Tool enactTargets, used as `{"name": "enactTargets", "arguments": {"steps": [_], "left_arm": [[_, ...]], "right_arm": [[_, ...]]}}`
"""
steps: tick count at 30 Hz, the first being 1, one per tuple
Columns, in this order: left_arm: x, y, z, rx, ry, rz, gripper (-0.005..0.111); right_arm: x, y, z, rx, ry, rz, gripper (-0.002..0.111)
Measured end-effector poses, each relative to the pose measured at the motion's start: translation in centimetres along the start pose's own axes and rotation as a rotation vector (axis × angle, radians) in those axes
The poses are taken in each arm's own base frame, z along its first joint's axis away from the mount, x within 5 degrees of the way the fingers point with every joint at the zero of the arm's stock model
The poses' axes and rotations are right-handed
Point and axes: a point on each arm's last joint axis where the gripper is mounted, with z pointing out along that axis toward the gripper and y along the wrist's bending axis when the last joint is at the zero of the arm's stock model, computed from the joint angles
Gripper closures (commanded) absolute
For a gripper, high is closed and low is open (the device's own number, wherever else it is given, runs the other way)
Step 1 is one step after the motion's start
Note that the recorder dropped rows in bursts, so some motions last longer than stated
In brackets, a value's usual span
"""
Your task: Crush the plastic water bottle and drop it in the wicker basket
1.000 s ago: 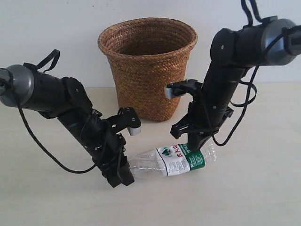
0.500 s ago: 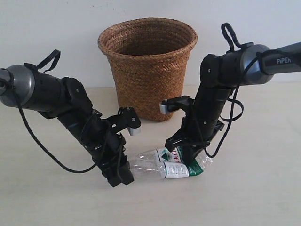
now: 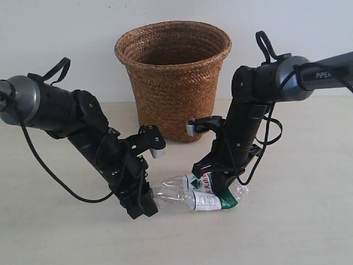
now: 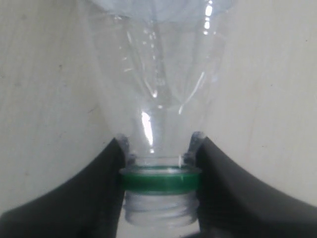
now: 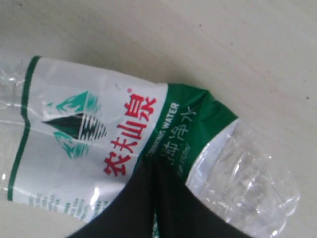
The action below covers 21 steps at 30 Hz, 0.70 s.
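Left wrist view alone shows the left claw [image 4: 158, 148] clamped on the neck of the bottle [image 4: 158, 84]; the right claw [image 5: 148, 183], shut and resting against it, sits beside "WATER".

bottle [image 4: 158, 99] mouth inside frame edge
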Motion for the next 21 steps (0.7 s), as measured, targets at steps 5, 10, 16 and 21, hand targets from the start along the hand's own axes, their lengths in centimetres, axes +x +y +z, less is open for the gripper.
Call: {"name": "enactTargets", "arguments": {"steps": [5, 10, 16, 21], "left_arm": [[0.0, 0.0, 0.0, 0.000, 0.000, 0.000, 0.103], [0.0, 0.0, 0.0, 0.003, 0.000, -0.001, 0.103], [0.0, 0.0, 0.0, 0.004, 0.002, 0.000, 0.103], [0.0, 0.0, 0.0, 0.003, 0.003, 0.002, 0.103]], "right_arm": [[-0.1, 0.2, -0.8, -0.006, 0.005, 0.024, 0.108], [0.2, 0.7, -3.1, 0.013, -0.019, 0.010, 0.108], [0.9, 1.9, -8.2, 0.055, -0.115, -0.042, 0.108], [2.0, 2.7, -10.6, 0.061, -0.100, -0.065, 0.108]]}}
